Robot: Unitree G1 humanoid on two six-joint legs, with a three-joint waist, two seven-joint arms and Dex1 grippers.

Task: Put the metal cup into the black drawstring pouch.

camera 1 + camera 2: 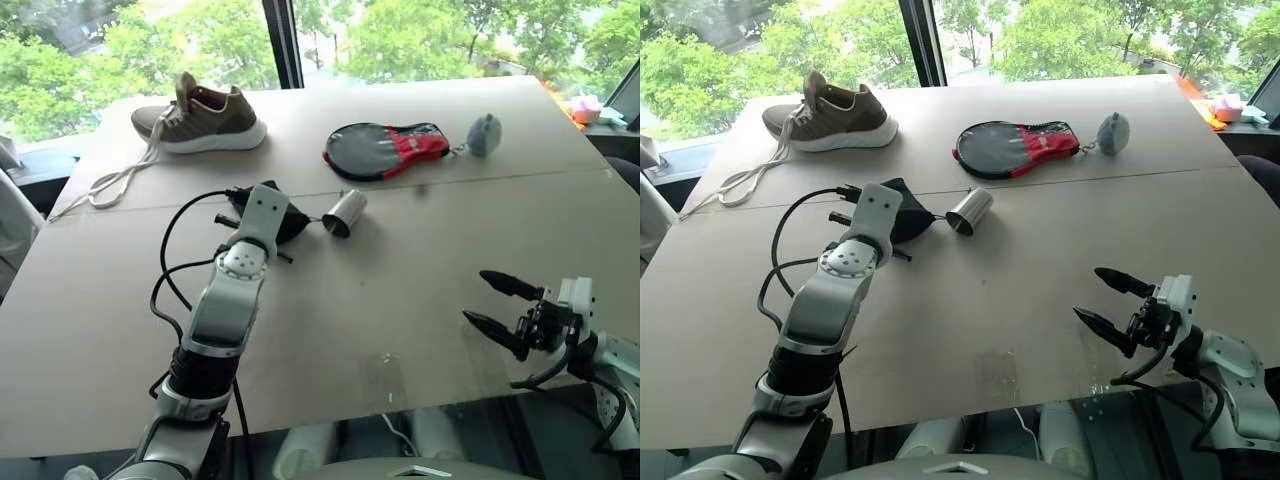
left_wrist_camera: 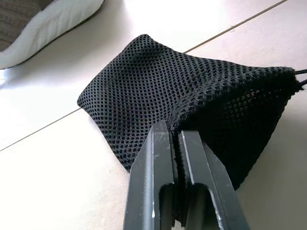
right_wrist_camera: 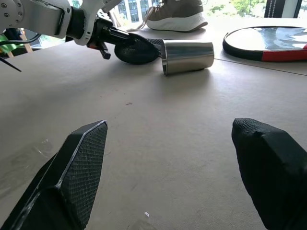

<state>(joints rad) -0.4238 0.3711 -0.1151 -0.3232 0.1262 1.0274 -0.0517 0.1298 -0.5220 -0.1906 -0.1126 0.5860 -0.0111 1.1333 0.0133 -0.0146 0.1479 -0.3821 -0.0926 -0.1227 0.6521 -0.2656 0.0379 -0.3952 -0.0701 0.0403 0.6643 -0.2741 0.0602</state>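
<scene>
A wide, pale beige table [image 1: 420, 300] fills the scene, its top crossed by a thin seam running left to right. Behind its far edge, large windows with a dark upright frame [image 1: 283, 40] look out on green trees.

The black drawstring pouch [image 2: 192, 110] (an open mesh fabric) lies left of the table's centre, straddling the seam. The left gripper [image 2: 173, 139] has its two fingers pressed together on the pouch's near edge, pinching the mesh between them.

The metal cup [image 1: 345, 212] lies on its side just right of the pouch, its open mouth turned toward the pouch and very close to it; whether the two touch cannot be told.

The right gripper [image 1: 497, 303] hovers over the near right part of the table, its fingers spread wide and holding nothing.

On the far part of the table rest a brown shoe [image 1: 200, 115] with loose pale laces, a black-and-red paddle case [image 1: 385, 150], and a small grey ball [image 1: 484, 134] just right of the case.
</scene>
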